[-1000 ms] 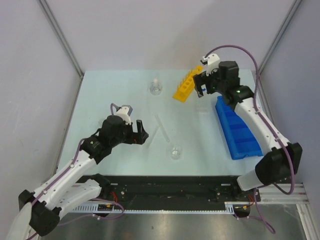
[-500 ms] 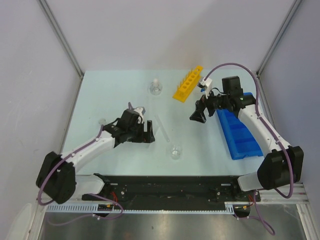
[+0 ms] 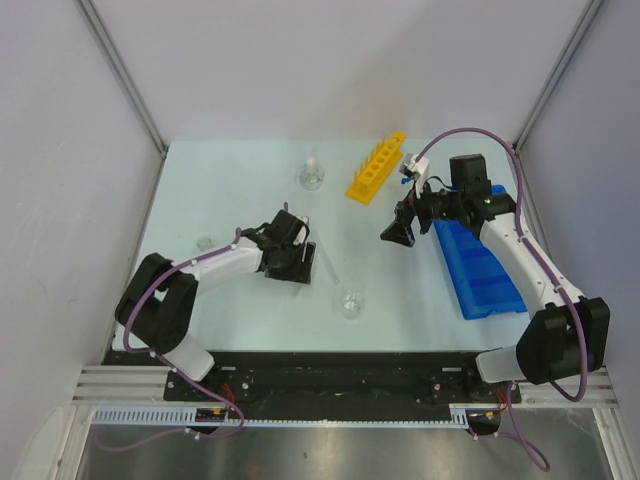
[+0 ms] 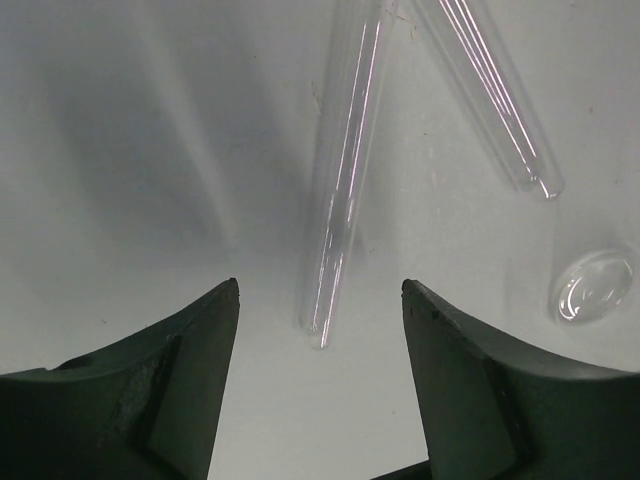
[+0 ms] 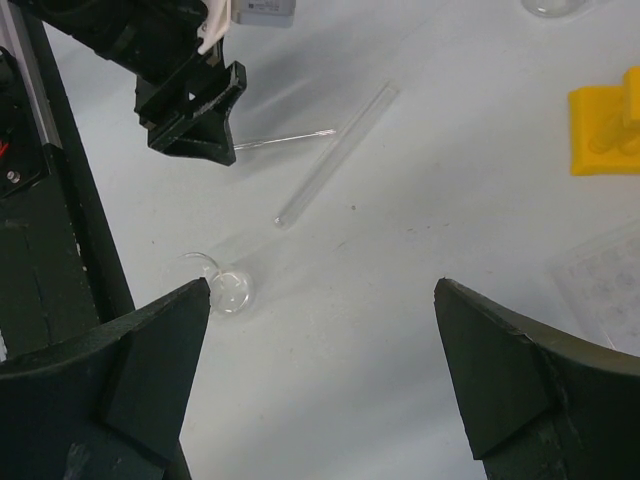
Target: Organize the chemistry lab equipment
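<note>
Two thin clear tubes (image 3: 326,260) lie on the table's middle. In the left wrist view one tube (image 4: 345,170) ends just beyond my open left gripper (image 4: 318,290), in line with its gap, and the other tube (image 4: 495,100) lies to the right. No caps show. My left gripper (image 3: 303,266) sits low beside them. The small clear beaker (image 3: 351,304) stands nearer the front. My right gripper (image 3: 393,233) is open and empty, hovering between the yellow rack (image 3: 375,170) and the blue bin (image 3: 478,262). The stoppered flask (image 3: 312,176) stands at the back.
In the right wrist view the beaker (image 5: 225,290) lies by my right gripper's (image 5: 322,290) left finger, and a tube (image 5: 335,155) and the left gripper (image 5: 190,110) lie farther on. A faint clear tray (image 5: 600,280) shows at the right edge, below the rack (image 5: 605,135).
My left gripper has moved right, up to the two tubes. My right gripper left the yellow rack, swung down toward the table's middle, then held nearly still.
</note>
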{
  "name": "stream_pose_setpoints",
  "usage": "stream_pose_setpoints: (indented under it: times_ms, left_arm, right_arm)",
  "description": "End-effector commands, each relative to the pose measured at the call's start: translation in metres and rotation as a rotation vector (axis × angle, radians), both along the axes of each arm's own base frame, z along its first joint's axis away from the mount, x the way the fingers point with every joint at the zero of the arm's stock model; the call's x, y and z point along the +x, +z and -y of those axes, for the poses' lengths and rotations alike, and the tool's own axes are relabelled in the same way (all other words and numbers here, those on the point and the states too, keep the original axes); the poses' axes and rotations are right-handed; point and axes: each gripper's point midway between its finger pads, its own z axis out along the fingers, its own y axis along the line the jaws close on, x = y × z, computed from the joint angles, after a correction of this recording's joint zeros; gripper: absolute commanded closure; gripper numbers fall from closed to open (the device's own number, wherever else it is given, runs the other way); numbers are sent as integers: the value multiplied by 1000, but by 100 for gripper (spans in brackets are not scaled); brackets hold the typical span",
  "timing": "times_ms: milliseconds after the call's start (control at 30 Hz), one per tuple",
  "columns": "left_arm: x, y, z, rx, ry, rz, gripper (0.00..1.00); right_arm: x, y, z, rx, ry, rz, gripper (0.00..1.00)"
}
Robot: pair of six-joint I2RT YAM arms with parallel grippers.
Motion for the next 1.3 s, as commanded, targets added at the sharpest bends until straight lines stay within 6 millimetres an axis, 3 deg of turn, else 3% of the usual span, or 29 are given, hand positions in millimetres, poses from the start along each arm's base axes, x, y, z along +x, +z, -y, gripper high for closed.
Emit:
stream_pose_setpoints:
  times_ms: [0, 600, 1067, 1267]
  left_arm:
    - [9, 3, 3, 48, -33, 34, 29]
    - [14, -13, 9, 99, -67, 13, 41]
    - [1, -27, 2, 115, -77, -16, 61]
    - [-6, -28, -4, 108, -62, -3, 74]
  right_arm:
    - [1, 14, -1, 35, 6, 42, 0]
    - [6, 12, 1, 44, -9, 24, 1]
    - [6, 13, 1, 49, -11, 23, 0]
    - [6, 13, 2, 51, -13, 20, 0]
